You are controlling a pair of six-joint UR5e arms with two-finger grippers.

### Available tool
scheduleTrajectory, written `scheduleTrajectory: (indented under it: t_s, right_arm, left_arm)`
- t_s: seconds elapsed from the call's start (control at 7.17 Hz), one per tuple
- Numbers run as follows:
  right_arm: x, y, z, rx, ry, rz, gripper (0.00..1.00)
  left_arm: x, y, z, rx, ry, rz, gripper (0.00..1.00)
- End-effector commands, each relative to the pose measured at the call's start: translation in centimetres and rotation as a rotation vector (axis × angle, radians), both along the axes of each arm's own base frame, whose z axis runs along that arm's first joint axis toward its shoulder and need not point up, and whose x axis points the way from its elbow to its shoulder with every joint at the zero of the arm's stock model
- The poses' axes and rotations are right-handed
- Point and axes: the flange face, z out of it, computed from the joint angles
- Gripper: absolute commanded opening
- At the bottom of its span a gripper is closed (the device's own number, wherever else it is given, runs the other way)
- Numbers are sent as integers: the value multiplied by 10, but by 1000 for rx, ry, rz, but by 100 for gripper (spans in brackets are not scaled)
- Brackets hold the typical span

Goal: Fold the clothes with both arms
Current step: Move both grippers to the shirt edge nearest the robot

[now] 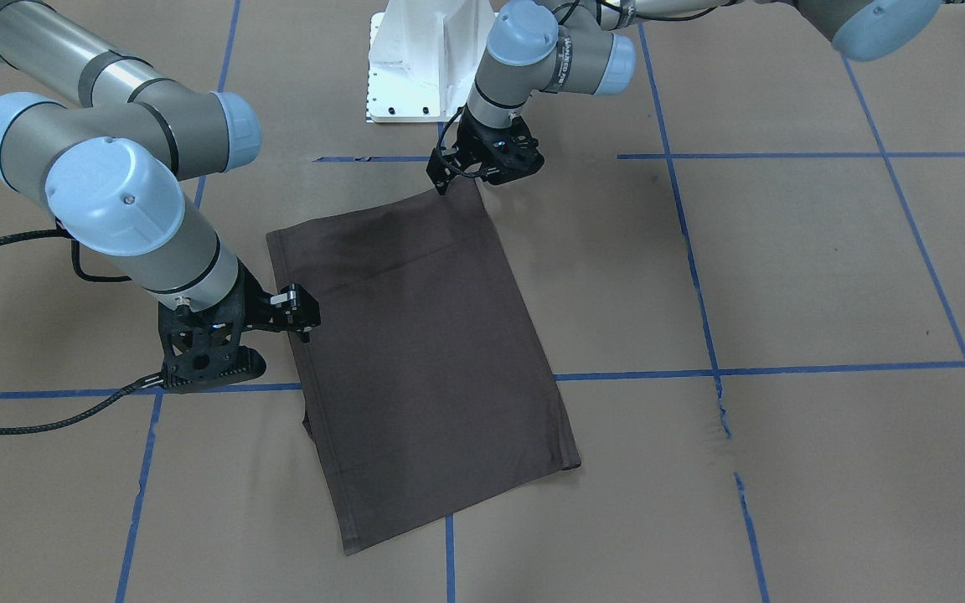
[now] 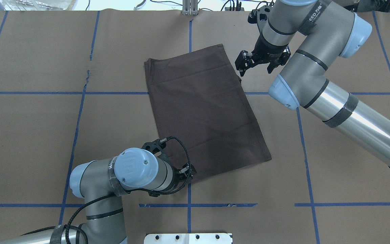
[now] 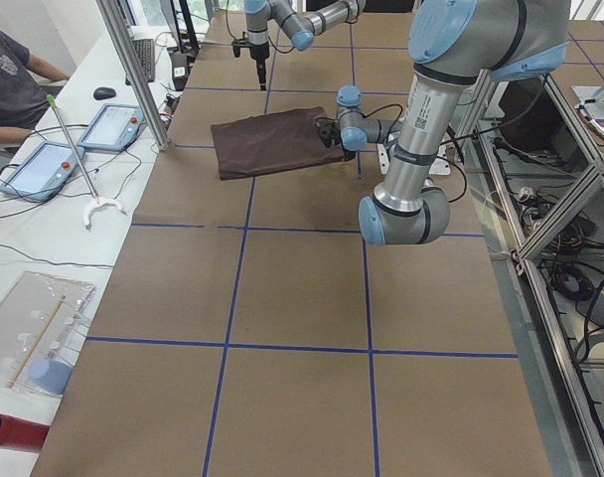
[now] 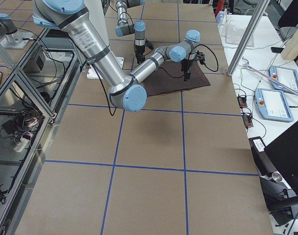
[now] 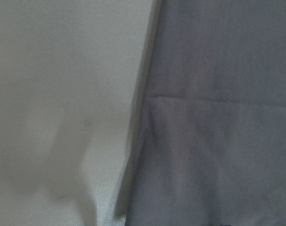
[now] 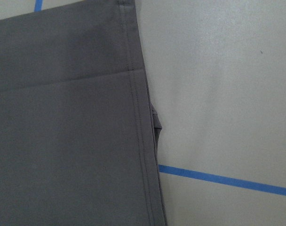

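The dark grey-brown T-shirt (image 1: 424, 352) lies flat on the table, folded into a long rectangle (image 2: 205, 112). My left gripper (image 2: 189, 173) is low at the shirt's near corner, by the robot's base (image 1: 446, 177). Its wrist view shows blurred cloth (image 5: 218, 117) very close, and its fingers are hidden. My right gripper (image 2: 241, 69) hangs just off the shirt's long right edge near the far end (image 1: 307, 322). It holds nothing and its fingers are wide open. Its wrist view shows the hemmed edge (image 6: 138, 117) from above.
Brown paper with blue tape lines (image 2: 113, 93) covers the table. The white pedestal base (image 1: 415, 67) stands just behind the shirt's near end. An operator (image 3: 14, 79) and tablets (image 3: 113, 124) are beyond the far table edge.
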Motion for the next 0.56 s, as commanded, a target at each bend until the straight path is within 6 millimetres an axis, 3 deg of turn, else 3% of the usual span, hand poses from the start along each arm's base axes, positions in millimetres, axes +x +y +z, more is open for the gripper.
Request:
scheduleTrajectory:
  t_s: [0.0, 0.42]
  right_arm:
    - [1, 0, 1, 0, 0, 1, 100]
    - [1, -1, 2, 1, 0, 1, 100]
  left_arm:
    - [1, 3, -1, -5, 0, 2, 68]
    - [2, 5, 3, -20, -4, -4, 0]
